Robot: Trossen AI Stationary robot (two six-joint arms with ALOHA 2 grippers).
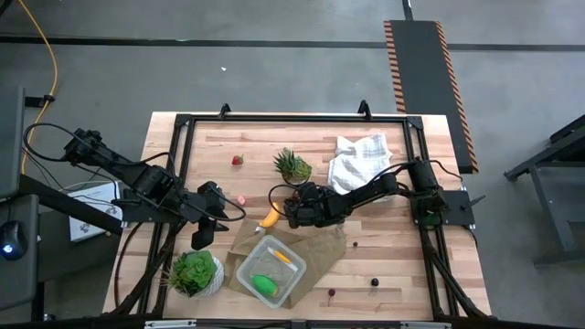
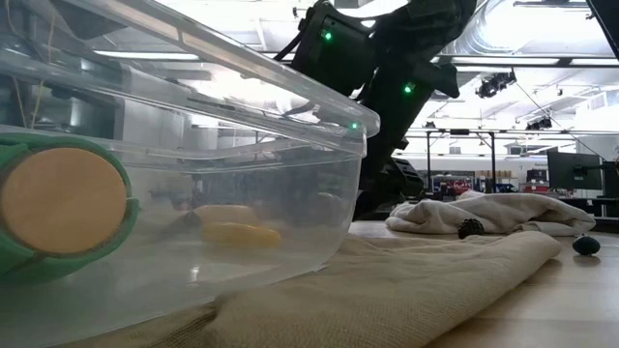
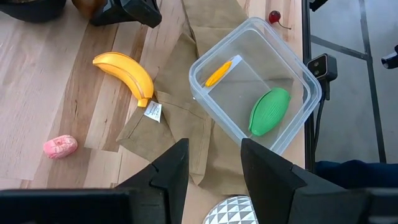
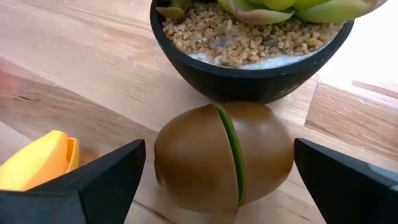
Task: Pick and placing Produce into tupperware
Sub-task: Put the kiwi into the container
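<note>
A brown kiwi (image 4: 224, 162) lies on the wooden table, right in front of the spiky plant's black pot (image 4: 249, 81). My right gripper (image 4: 217, 165) is open, one finger on each side of the kiwi and a narrow gap to it on both. The yellow banana (image 1: 269, 217) lies just beside it. The clear tupperware (image 1: 271, 271) rests on a brown cloth and holds a green oval (image 3: 269, 111) and a yellow-orange piece (image 3: 217, 73). My left gripper (image 3: 214, 174) hovers open above the table's left side, near the brown cloth.
A red strawberry (image 1: 238, 160) lies far left and a pink piece (image 3: 60, 146) lies left of the banana. A white cloth (image 1: 358, 157) is at the far right. A leafy plant in a white pot (image 1: 195, 272) stands near left. Small dark fruits (image 1: 374, 282) lie near the front edge.
</note>
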